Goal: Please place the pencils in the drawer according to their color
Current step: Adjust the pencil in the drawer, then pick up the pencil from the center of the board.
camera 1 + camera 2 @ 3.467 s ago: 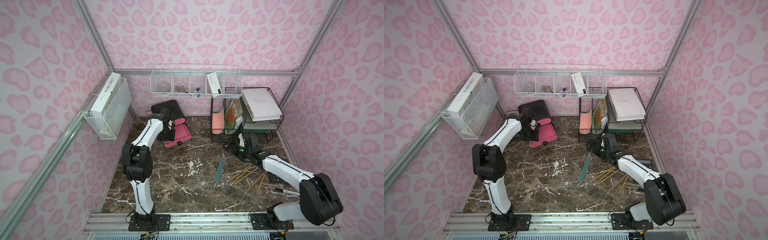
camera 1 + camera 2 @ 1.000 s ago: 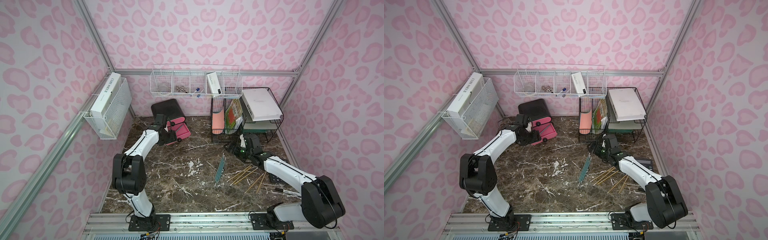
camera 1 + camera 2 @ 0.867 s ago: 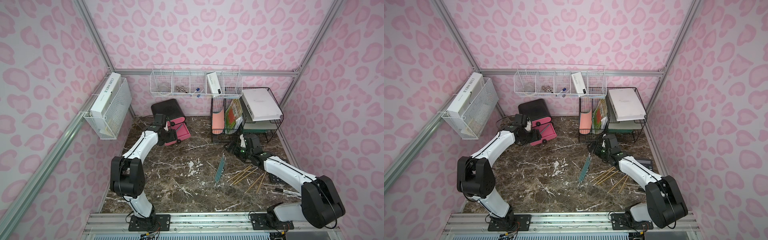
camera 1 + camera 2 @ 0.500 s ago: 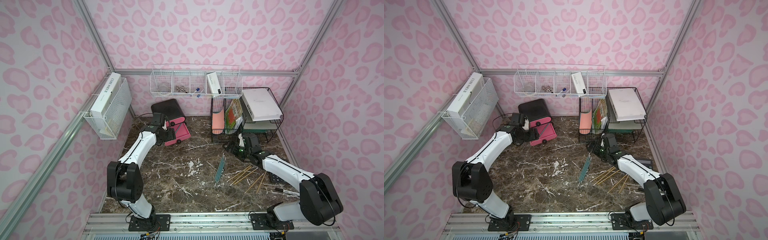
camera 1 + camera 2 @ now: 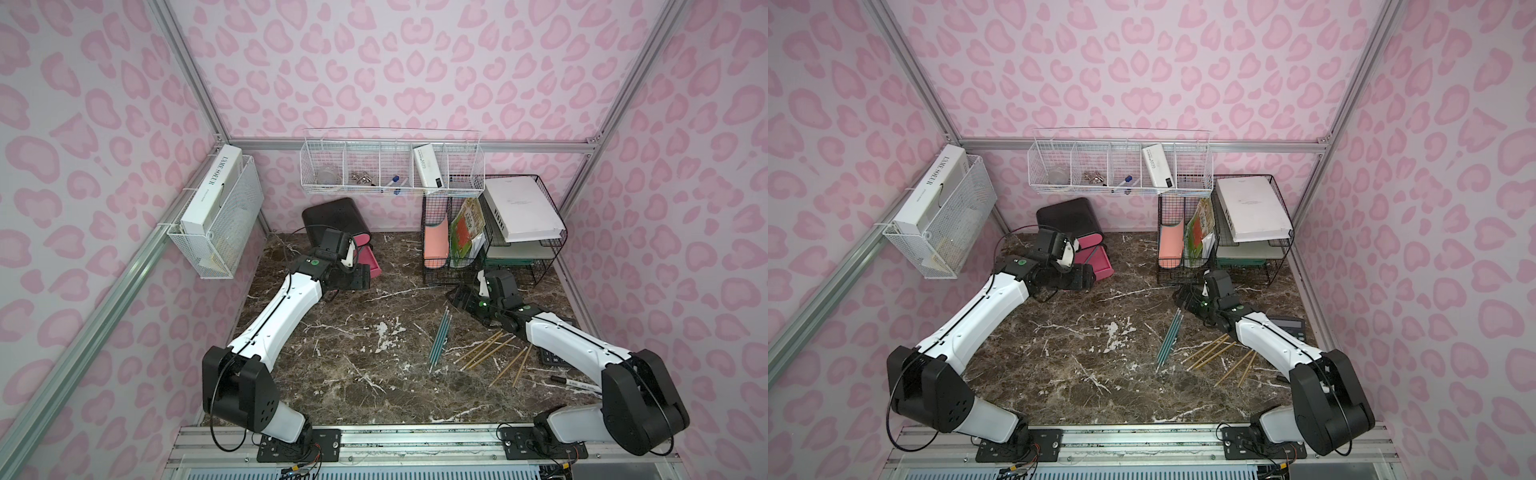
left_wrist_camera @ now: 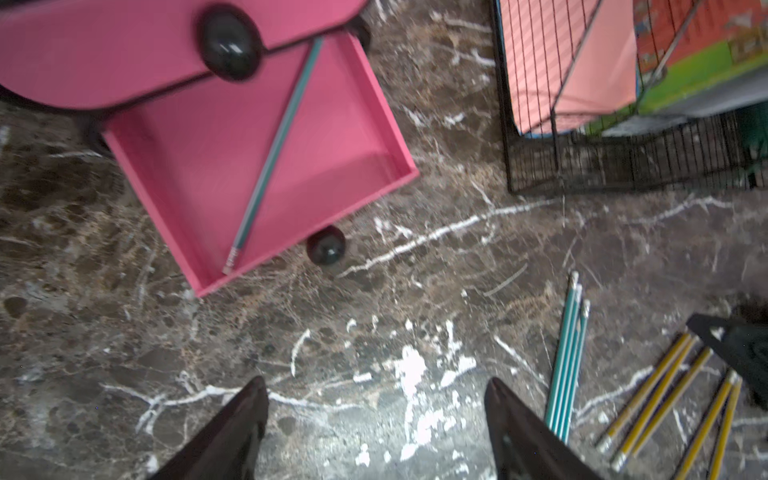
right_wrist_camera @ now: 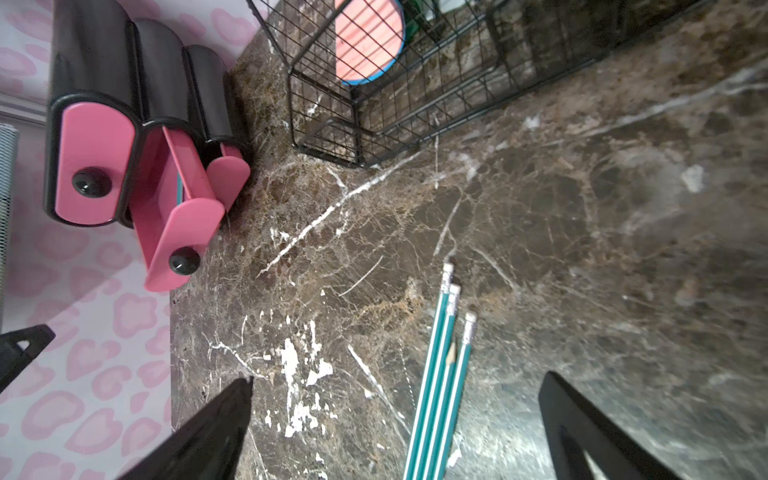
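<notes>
- Pencils [image 5: 439, 338]: four teal mid-worktop, yellow nearer the right edge, one teal in the open drawer [image 6: 187, 158], back-left corner.
- Left gripper [image 6: 374, 382], right gripper [image 7: 398, 378]: both released, empty.
- Teal sorting looks under way; we'd next lower the left gripper onto one.

My left arm [image 5: 282, 316] and my right arm [image 5: 569, 340] are built alike: smooth white shell links run between bulky matte-black joint housings [image 5: 239, 392], whose flat faces I see dotted with small screw holes. A small round green dot [image 5: 314, 262] marks each wrist. Thin black cables [image 5: 210, 432] loop out beside the black base plates [image 5: 299, 444], which show bolt heads. The left gripper [image 6: 374, 382] and the right gripper [image 7: 399, 377] carry matte-black wedge-shaped fingers [image 6: 232, 436] that taper to narrow tips.
</notes>
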`<action>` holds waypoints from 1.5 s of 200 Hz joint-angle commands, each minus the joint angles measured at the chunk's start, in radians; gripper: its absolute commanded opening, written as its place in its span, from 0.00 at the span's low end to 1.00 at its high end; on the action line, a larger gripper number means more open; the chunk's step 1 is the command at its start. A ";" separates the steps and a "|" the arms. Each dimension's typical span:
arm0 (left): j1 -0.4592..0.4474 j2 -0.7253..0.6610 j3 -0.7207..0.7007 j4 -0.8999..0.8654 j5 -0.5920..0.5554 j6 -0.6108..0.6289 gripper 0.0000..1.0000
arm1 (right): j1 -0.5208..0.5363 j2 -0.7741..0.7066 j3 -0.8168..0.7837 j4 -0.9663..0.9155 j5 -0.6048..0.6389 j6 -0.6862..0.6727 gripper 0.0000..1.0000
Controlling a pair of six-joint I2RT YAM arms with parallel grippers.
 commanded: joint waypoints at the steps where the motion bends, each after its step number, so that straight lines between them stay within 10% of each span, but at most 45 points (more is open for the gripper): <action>1: -0.064 -0.019 -0.025 -0.026 -0.042 -0.025 0.83 | -0.011 -0.017 -0.028 -0.024 0.027 -0.012 0.99; 152: -0.485 0.444 0.263 -0.123 -0.090 -0.138 0.87 | -0.120 -0.124 -0.150 -0.094 0.030 -0.030 0.99; 300: -0.532 0.609 0.365 -0.155 -0.133 -0.091 0.86 | -0.155 -0.144 -0.200 -0.090 0.006 -0.031 0.99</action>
